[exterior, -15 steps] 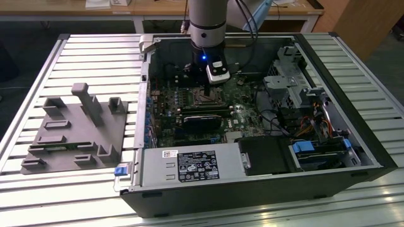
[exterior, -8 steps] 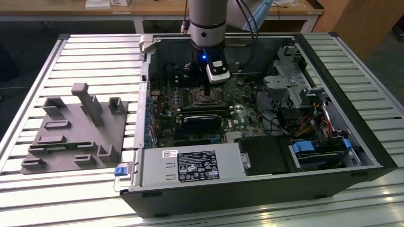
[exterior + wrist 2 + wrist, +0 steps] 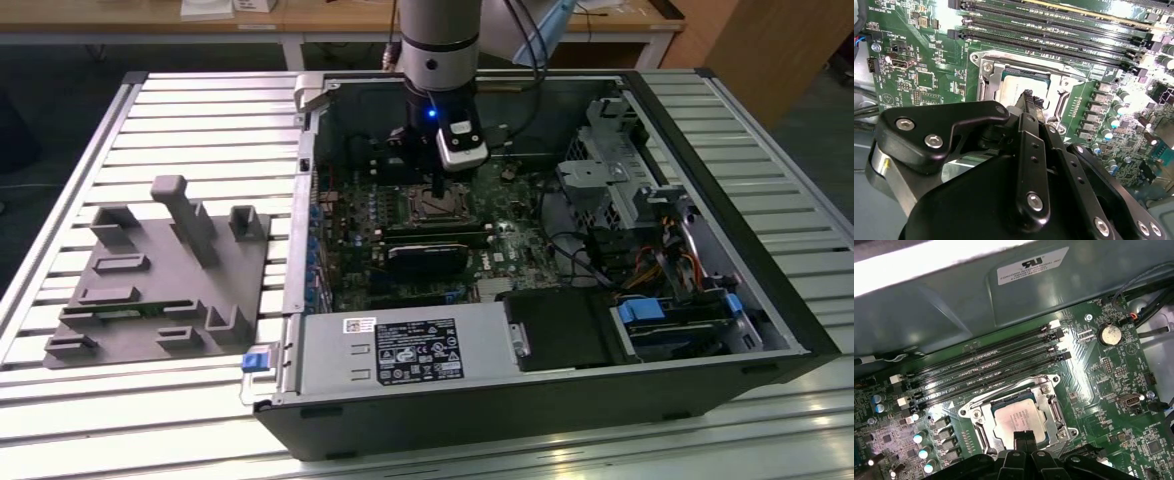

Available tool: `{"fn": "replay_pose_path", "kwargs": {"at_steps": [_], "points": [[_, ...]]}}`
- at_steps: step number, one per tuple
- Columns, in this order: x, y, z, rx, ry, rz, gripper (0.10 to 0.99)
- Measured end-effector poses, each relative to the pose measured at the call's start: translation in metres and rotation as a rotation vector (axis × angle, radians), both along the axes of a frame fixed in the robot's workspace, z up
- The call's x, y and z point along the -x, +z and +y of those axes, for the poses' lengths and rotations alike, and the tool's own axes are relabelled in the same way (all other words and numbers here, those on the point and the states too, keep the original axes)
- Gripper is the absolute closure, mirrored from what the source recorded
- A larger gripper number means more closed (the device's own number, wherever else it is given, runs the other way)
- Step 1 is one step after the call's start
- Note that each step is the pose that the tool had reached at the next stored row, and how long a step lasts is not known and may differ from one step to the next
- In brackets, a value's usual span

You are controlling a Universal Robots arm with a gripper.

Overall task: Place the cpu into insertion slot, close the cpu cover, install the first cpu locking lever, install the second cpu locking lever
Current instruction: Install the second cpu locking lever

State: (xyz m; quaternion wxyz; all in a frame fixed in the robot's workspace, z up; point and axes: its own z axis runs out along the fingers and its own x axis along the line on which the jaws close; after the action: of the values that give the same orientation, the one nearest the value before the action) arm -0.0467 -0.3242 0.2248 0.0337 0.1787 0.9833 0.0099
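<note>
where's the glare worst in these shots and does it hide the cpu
First wrist view: a blown-out white band along the case wall, plus a bright streak beside the memory slots; the cpu reads clearly. Second wrist view: board corner washed out; cpu partly blocked by the tool, not glare.

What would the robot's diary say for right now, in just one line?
gripper: fingers together, tips over cpu | cpu: in slot | cover: down around cpu

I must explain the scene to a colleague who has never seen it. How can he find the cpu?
Look inside the open computer case, at the green circuit board. Beside the long black memory slots sits a square metal-framed socket; the cpu is the flat silvery-grey square inside, directly under the gripper.
</note>
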Motion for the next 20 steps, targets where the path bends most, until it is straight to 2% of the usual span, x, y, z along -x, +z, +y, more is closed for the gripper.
{"fn": "replay_pose_path", "kwargs": {"at_steps": [8, 16, 20], "points": [[-0.0001, 0.0000, -0.0033, 0.000, 0.000, 0.0001, 0.980], [-0.0006, 0.0000, -0.0116, 0.000, 0.000, 0.0001, 0.980], [-0.0006, 0.0021, -0.0118, 0.000, 0.000, 0.0000, 0.980]]}}
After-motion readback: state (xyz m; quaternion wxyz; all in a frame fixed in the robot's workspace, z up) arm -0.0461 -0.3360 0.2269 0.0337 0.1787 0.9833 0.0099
